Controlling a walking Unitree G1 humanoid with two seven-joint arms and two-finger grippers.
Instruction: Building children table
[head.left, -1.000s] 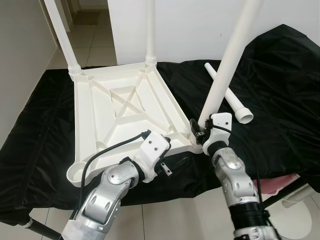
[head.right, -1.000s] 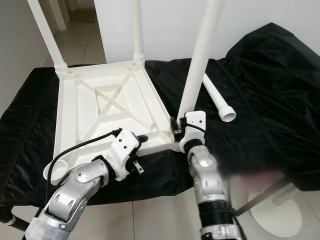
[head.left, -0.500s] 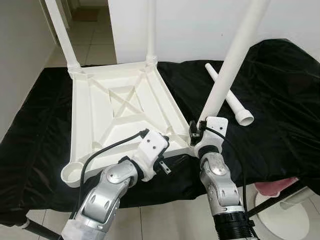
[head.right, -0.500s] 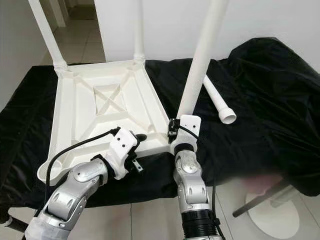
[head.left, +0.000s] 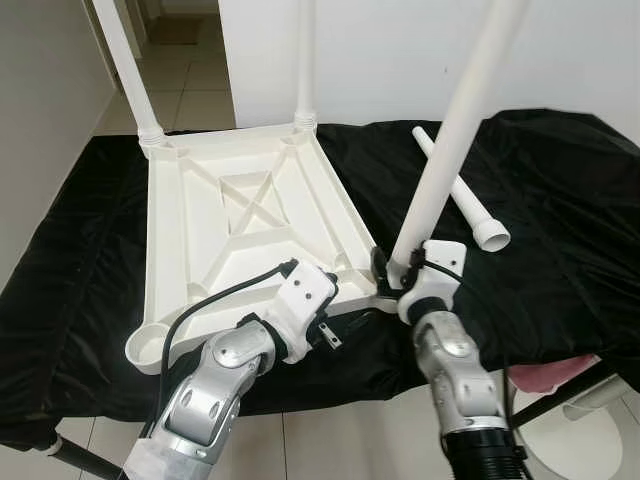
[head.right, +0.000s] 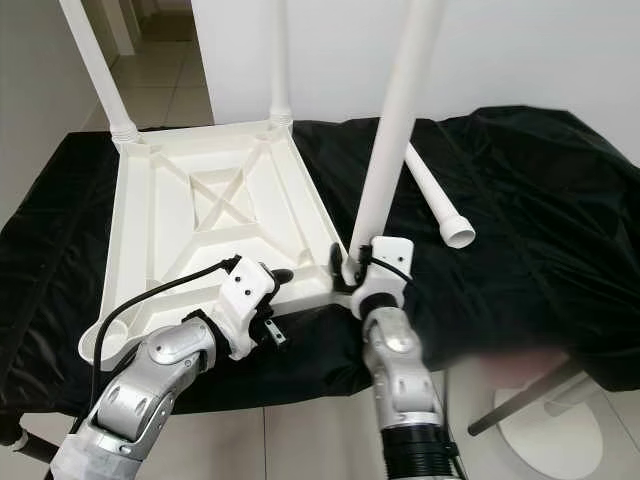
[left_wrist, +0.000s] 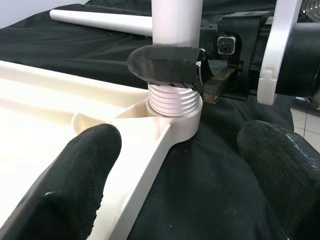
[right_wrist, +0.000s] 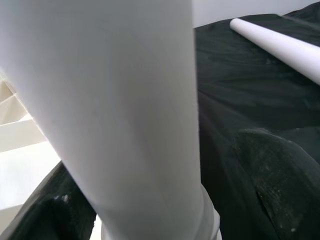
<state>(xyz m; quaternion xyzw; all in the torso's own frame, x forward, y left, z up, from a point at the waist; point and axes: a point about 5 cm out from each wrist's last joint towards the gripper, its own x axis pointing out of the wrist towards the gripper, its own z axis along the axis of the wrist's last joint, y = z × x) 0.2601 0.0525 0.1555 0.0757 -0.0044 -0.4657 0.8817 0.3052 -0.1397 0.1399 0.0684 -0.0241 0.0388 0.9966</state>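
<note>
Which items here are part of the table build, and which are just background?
Part of the job:
- upturned white tabletop, two legs already standing at its far corners
- third leg, between the right gripper's open fingers, threaded end in the near corner socket
- loose fourth leg lying on the cloth
- left gripper, open beside that socket

Just lying about:
- black cloth
- tiled floor

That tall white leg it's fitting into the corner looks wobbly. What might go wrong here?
The leg leans, and its threads still show above the socket, so it may jam crooked. The right pincer is open around it, low down, so the top could swing. The tabletop lies on the black cloth, with the left pincer open around that corner; pushing may slide it.
</note>
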